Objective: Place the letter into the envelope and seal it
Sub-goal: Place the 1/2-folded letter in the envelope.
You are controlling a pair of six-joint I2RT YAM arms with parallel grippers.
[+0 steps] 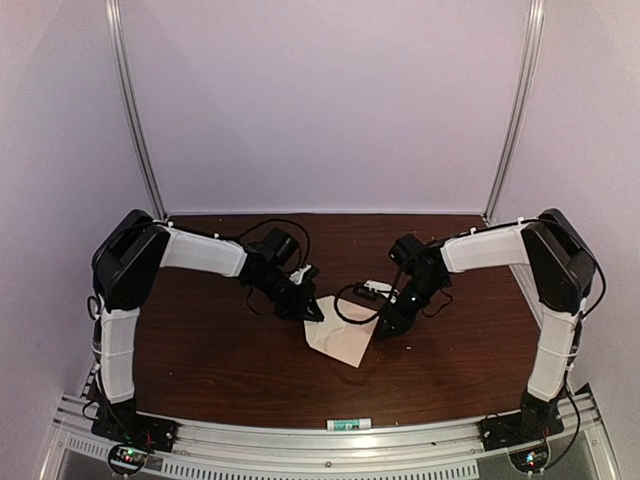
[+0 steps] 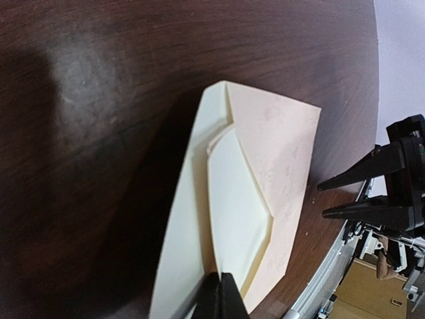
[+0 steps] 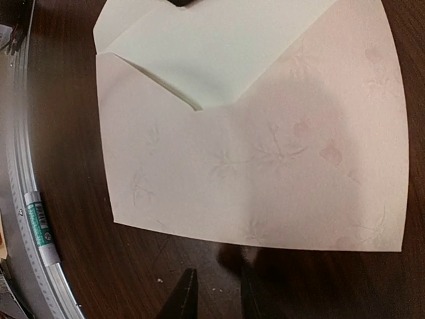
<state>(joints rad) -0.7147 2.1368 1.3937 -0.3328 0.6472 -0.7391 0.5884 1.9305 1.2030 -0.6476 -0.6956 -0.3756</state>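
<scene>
At the middle of the desk (image 1: 200, 360), toward its near edge: envelope (image 1: 342, 340), letter (image 2: 236, 199) seemingly tucked inside. Closed tight against the flap edge, left gripper (image 2: 216, 296); slightly parted and empty just beside, right gripper (image 3: 214, 292). Thin, floppy, slippery paper: pinch edges only.
</scene>
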